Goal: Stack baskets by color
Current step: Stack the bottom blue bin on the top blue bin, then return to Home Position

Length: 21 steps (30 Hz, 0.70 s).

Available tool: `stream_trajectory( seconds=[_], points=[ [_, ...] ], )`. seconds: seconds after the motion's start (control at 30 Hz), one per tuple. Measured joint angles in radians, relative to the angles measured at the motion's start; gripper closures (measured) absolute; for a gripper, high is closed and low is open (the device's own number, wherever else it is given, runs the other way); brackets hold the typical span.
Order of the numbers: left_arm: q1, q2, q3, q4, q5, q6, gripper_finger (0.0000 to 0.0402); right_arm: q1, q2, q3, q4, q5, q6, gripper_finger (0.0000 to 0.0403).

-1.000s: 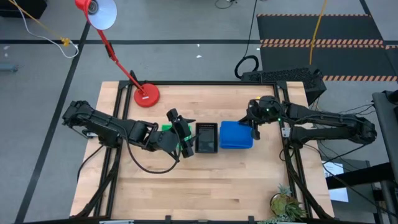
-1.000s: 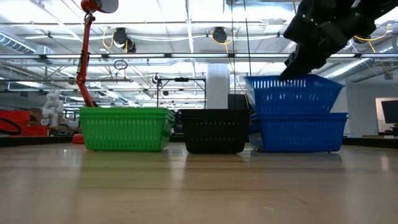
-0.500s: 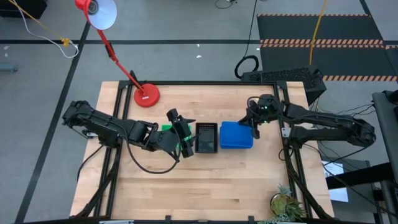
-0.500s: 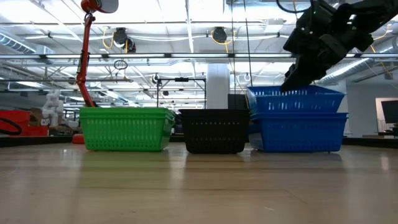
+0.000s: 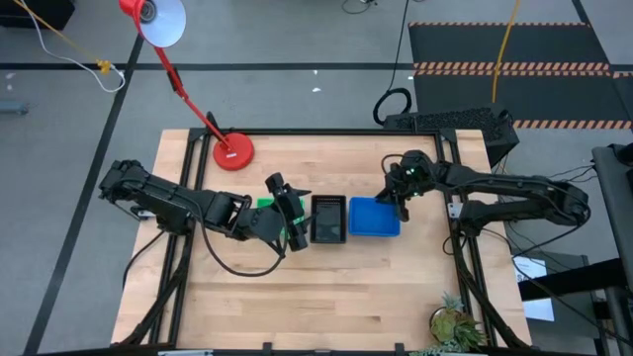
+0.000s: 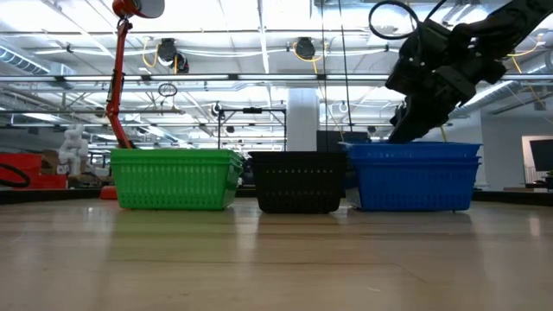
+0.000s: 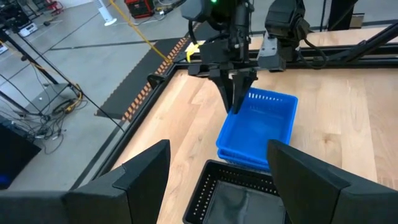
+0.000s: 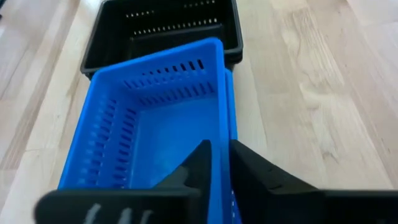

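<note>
Three basket stacks in a row across the table

The green baskets point(image 6: 175, 179) stand at one end, the black baskets point(image 6: 299, 181) in the middle, the blue baskets point(image 6: 413, 176) at the other end, all upright, mesh-sided, nested by colour, close together; the top blue basket point(image 8: 146, 127) sits slightly askew.

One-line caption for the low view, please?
Right gripper at the rim of the nested blue baskets, beside the black and green baskets.
</note>
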Motion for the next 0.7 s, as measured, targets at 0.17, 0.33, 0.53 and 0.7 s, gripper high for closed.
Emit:
stream_trajectory(
  seconds=[0.17,0.33,0.53,0.7],
  points=[
    [0.0,0.0,0.0,0.0,0.009,0.0,0.0133,0.0,0.006,0.0,0.009,0.0,0.002,0.0319],
    [0.0,0.0,0.0,0.0,0.015,0.001,0.0133,0.001,0.006,0.0,0.009,0.001,0.008,0.0295],
    [0.0,0.0,0.0,-0.002,-0.008,0.016,0.0133,0.002,-0.028,0.0,0.013,0.004,0.025,0.0277],
    [0.004,-0.002,0.0,-0.047,-0.037,0.017,0.0133,0.003,-0.138,0.0,0.031,0.008,0.05,0.0271]
  ],
)
